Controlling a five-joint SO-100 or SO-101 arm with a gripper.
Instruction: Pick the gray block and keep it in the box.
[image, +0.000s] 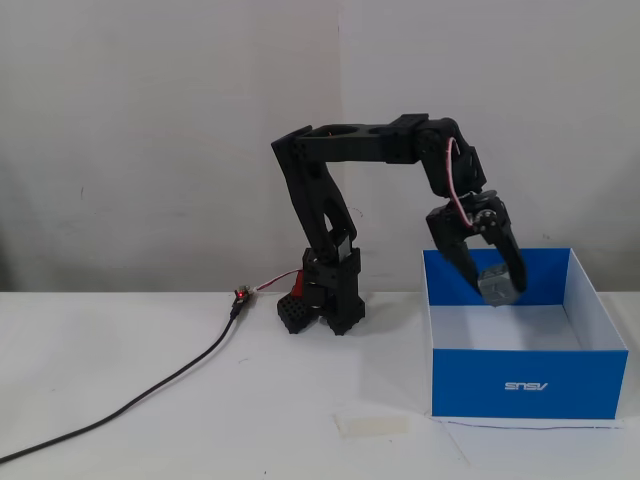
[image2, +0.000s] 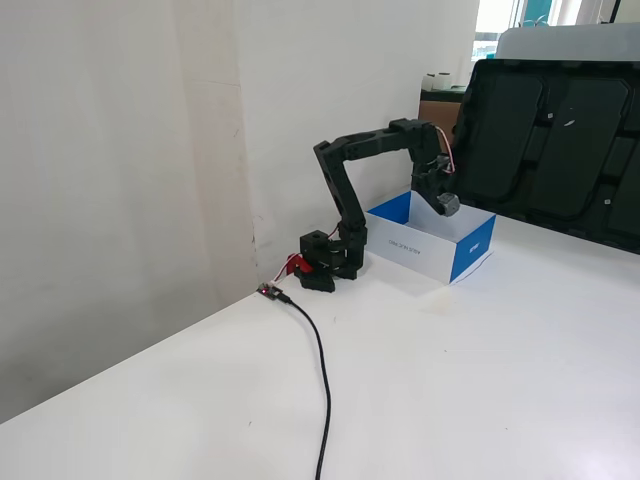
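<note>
gripping gray block (image: 496, 286) over box (image: 527, 384), pincer (image: 497, 289)

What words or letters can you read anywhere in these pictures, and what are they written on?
"ASUS": white logo, printed upside down, on the blue front of the box, seen in a fixed view.
The pale side of the box facing the arm's base in a fixed view carries faint print, too small and blurred to read.
Nothing else shows any readable text.
</note>
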